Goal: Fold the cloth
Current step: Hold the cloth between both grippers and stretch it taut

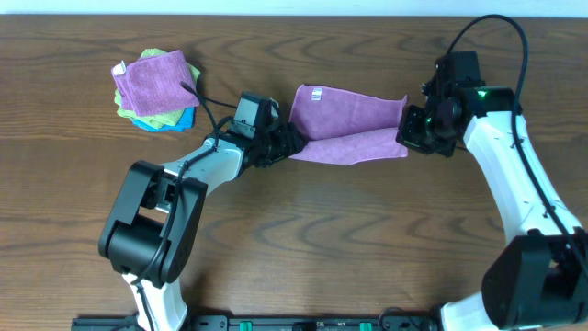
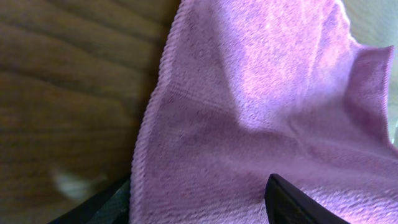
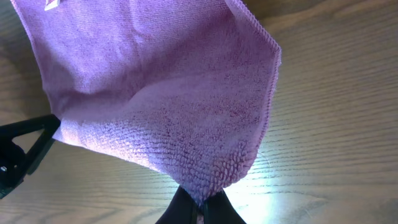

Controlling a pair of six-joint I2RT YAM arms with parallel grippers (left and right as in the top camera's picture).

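The purple cloth [image 1: 349, 124] lies mid-table, doubled over, with a white tag near its far left corner. My right gripper [image 1: 411, 129] is shut on the cloth's right end; in the right wrist view its fingers [image 3: 199, 208] pinch a bunched corner of the cloth [image 3: 161, 93] well above the wood. My left gripper [image 1: 280, 145] is at the cloth's left end. In the left wrist view its fingers [image 2: 199, 205] are apart, with the cloth [image 2: 261, 112] spread between and over them.
A stack of folded cloths [image 1: 156, 87], purple on top with green and blue below, sits at the back left. A black cable [image 1: 207, 106] runs from the stack towards the left arm. The wooden table [image 1: 367, 239] is bare in front.
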